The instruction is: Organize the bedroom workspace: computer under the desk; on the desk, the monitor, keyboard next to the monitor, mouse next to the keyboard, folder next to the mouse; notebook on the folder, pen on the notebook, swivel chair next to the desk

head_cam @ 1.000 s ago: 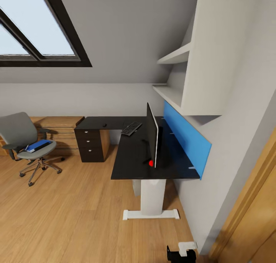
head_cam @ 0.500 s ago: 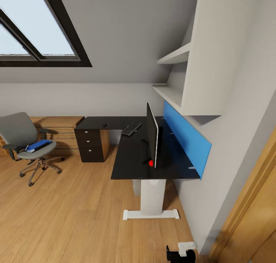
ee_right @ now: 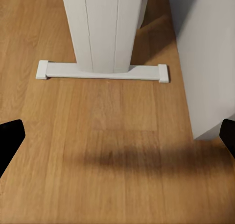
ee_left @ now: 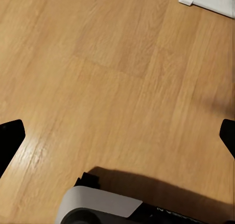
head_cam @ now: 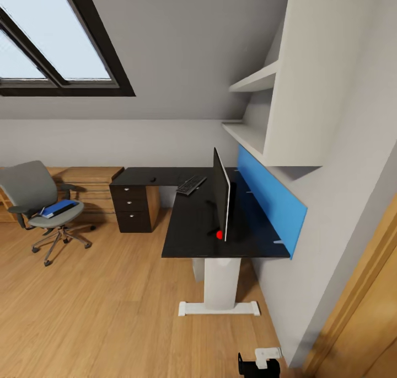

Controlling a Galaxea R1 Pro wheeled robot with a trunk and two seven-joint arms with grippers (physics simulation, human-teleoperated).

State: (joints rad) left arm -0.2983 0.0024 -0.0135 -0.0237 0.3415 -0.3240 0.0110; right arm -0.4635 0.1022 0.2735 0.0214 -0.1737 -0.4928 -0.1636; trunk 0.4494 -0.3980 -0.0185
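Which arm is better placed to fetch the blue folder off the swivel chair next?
Left, tentatively. The folder lies on the swivel chair far on the robot's left, across the floor; both end effectors hang open over bare floor, so driving closer comes first.

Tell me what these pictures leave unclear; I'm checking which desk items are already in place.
- Head view: the monitor stands edge-on, so its screen cannot be read.
- A small dark thing on the desk is too small to identify.
- A pale item beside the folder on the chair is too small to name.
- Under the desk, the top hides any computer.
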